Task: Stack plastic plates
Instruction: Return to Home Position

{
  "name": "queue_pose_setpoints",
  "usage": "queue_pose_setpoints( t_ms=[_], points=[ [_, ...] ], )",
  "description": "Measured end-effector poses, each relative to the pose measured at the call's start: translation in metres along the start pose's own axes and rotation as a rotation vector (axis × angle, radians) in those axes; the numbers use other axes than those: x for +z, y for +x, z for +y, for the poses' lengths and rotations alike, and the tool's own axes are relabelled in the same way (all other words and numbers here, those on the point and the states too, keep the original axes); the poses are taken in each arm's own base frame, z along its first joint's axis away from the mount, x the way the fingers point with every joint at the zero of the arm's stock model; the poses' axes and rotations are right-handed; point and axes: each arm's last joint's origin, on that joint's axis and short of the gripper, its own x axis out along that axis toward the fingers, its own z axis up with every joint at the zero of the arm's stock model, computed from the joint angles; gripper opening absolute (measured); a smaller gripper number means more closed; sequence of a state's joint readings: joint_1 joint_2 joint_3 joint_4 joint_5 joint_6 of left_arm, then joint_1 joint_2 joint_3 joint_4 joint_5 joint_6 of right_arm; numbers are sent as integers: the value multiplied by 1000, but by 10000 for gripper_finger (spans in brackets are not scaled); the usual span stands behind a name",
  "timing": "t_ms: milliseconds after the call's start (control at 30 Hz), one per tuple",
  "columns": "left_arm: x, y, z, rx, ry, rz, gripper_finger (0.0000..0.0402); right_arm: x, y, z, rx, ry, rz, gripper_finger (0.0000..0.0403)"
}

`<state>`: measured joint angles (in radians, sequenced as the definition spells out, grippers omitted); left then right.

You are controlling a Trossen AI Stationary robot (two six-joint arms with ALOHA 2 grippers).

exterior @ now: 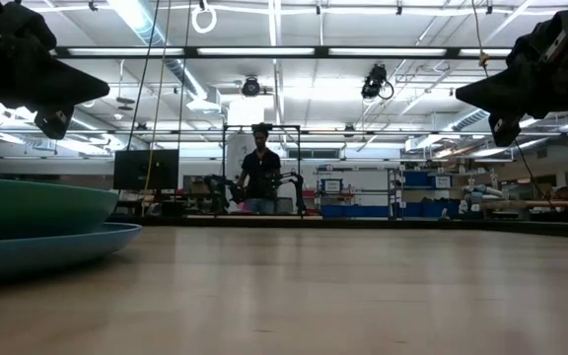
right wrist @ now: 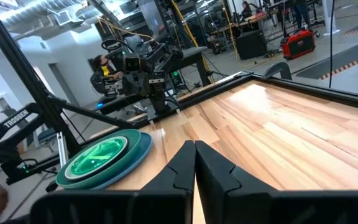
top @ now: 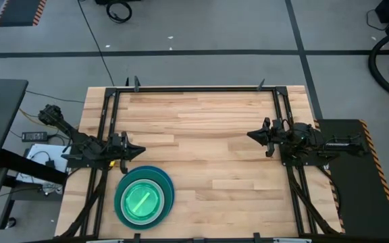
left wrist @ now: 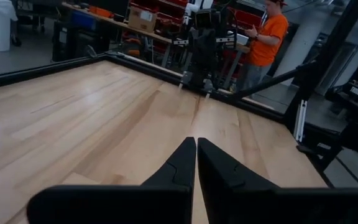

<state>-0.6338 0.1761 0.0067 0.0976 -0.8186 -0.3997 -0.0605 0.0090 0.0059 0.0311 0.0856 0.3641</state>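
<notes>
— Start at the left. What is the left tool (top: 139,150) doing?

— It hangs over the left edge of the surface (top: 208,121). Its fingers are pressed together with nothing between them, and its own wrist view shows the two tips meeting.

— And the plates?

— There is one stack of plates (top: 143,198) just beside that tool, at the near left part of the surface. The blue plate (top: 171,187) lies at the bottom with the teal plate (exterior: 37,209) in it, and a lime-green plate (top: 142,201) shows on top. I cannot count what sits between them.

— Any plate lying loose?

— No plate shows apart from the stack.

— And the right side?

— The right tool (top: 251,135) is held above the right edge, well apart from the stack. Its fingers are closed too, and it carries nothing.

— How far along, then?

— I judge the stacking done. Nothing seems to be left.
</notes>
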Motion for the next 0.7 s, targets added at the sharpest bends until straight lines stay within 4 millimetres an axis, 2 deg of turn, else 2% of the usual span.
queue_pose_setpoints(
  t_ms=[700],
  points=[
    [1,0,0,-3,-6,-5,25,0,0,0,0,0,0,20]
  ],
)
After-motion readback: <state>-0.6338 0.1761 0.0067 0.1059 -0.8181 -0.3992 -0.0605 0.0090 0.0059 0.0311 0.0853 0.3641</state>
